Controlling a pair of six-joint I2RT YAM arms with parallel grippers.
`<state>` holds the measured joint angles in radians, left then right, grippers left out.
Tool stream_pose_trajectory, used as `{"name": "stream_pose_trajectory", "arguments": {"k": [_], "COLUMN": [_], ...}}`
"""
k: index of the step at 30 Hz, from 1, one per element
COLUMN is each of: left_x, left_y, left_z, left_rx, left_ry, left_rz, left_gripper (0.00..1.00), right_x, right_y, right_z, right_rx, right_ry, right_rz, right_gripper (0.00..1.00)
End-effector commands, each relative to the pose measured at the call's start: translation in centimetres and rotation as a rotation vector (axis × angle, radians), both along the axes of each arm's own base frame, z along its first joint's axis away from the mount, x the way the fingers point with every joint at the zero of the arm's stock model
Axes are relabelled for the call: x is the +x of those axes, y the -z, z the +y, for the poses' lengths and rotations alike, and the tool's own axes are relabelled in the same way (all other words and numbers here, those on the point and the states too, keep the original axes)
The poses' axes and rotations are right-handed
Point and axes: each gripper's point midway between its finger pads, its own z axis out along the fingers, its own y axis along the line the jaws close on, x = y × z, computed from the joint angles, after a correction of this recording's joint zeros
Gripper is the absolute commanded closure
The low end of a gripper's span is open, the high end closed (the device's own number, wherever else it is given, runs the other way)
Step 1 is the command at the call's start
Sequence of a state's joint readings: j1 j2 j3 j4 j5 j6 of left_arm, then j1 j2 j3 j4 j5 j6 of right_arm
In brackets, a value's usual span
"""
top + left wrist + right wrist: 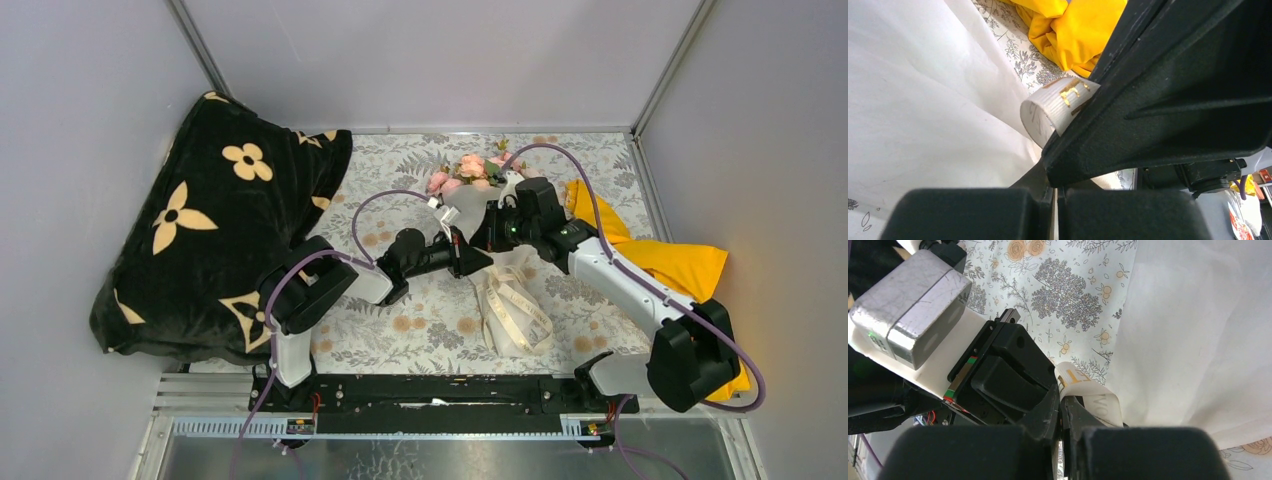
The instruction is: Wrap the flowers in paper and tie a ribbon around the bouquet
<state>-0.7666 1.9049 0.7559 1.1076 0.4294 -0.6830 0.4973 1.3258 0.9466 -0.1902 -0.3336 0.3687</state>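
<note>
The right end effector [1063, 410] is clenched on the ribbon [1080, 380] beside the paper [1198, 340]; the left end effector [1055, 192] is clenched tip-to-tip opposite, contents unclear; apparently a hand-over for tying.

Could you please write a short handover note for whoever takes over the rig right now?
Left hand: shut, beside the curled end of the ribbon; a grip on it cannot be confirmed.
Right hand: shut on the ribbon.
The flowers lie mid-table, already wrapped in the paper; loose ribbon loops lie over its near end.
Done: wrapping. Left: tying the ribbon around it; no knot shows.
</note>
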Motion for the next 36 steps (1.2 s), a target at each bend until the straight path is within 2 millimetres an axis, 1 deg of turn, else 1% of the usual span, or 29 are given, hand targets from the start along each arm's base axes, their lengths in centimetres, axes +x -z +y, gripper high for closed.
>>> {"name": "stream_pose_trajectory", "arguments": {"k": [1,3,5,7,8,10,11,13,15,16,19,21,22,23,24,26,29,31,32,33,35,36], "left_x": [0.7,0.5,0.2,-0.1,-0.2,-0.5,-0.6,-0.8,-0.8,-0.8,-1.0,-1.1,-1.1,-1.1,-1.2,-1.2,-1.1,-1.1,-1.1,-1.1,-1.2,-1.1], "left_y": [-2.4,-1.7,-1.2,-0.6,-0.4,0.0,0.0,0.0,-0.3,-0.4,-0.5,-0.3,-0.2,-0.2,-0.2,-0.2,0.0,0.0,0.0,0.0,0.0,-0.1], "left_z": [-0.2,0.1,0.5,0.9,1.1,1.4,1.5,1.7,1.9,1.9,2.0,2.2,2.2,2.2,2.2,2.2,2.2,2.2,2.3,2.3,2.3,2.3], "left_rx": [-0.073,-0.050,-0.026,0.000,0.010,0.027,0.033,0.037,0.036,0.036,0.039,0.045,0.047,0.049,0.049,0.051,0.060,0.063,0.063,0.063,0.063,0.064], "left_ry": [-0.019,-0.022,-0.017,-0.012,-0.014,-0.010,-0.006,-0.001,-0.005,-0.006,0.001,0.002,0.001,0.002,0.003,0.004,0.004,0.000,0.000,0.003,0.004,0.003], "left_rz": [-0.071,-0.070,-0.093,-0.129,-0.143,-0.160,-0.168,-0.186,-0.202,-0.211,-0.228,-0.223,-0.222,-0.221,-0.223,-0.226,-0.229,-0.229,-0.229,-0.230,-0.234,-0.238], "left_gripper": [1.00,1.00,1.00,1.00,1.00,1.00,1.00,1.00,1.00,1.00,1.00,1.00,1.00,1.00,1.00,1.00,1.00,1.00,1.00,1.00,1.00,1.00], "right_x": [-0.9,-0.8,-0.5,-0.2,-0.2,-0.5,-0.9,-1.8,-2.8,-3.2,-4.6,-5.9,-6.5,-7.1,-7.5,-8.1,-8.6,-8.6,-8.5,-8.3,-7.7,-7.5], "right_y": [-1.3,-1.8,-2.3,-2.4,-2.3,-1.4,-0.7,1.1,2.4,2.7,2.5,1.9,1.7,1.9,2.3,3.6,4.3,4.8,5.1,5.3,5.6,5.8], "right_z": [0.2,-0.8,-2.8,-5.0,-5.8,-6.9,-7.2,-7.1,-6.7,-6.5,-6.1,-5.3,-4.8,-4.7,-4.9,-5.2,-4.4,-4.2,-4.4,-4.6,-5.1,-5.7], "right_rx": [0.011,-0.041,-0.109,-0.130,-0.127,-0.128,-0.138,-0.157,-0.158,-0.153,-0.115,-0.049,-0.016,-0.010,-0.021,-0.042,-0.015,-0.042,-0.061,-0.076,-0.114,-0.144], "right_ry": [-0.031,-0.016,0.031,0.090,0.109,0.131,0.127,0.093,0.050,0.036,0.001,-0.043,-0.059,-0.063,-0.059,-0.046,-0.061,-0.068,-0.066,-0.059,-0.033,-0.009], "right_rz": [-0.006,-0.015,-0.032,-0.027,-0.015,0.027,0.049,0.116,0.189,0.215,0.239,0.240,0.248,0.256,0.262,0.286,0.307,0.296,0.286,0.276,0.257,0.259], "right_gripper": [0.82,0.68,0.61,0.57,0.56,0.55,0.55,0.55,0.55,0.55,0.48,0.43,0.37,0.34,0.34,0.34,0.35,0.37,0.41,0.47,0.68,0.76]}}
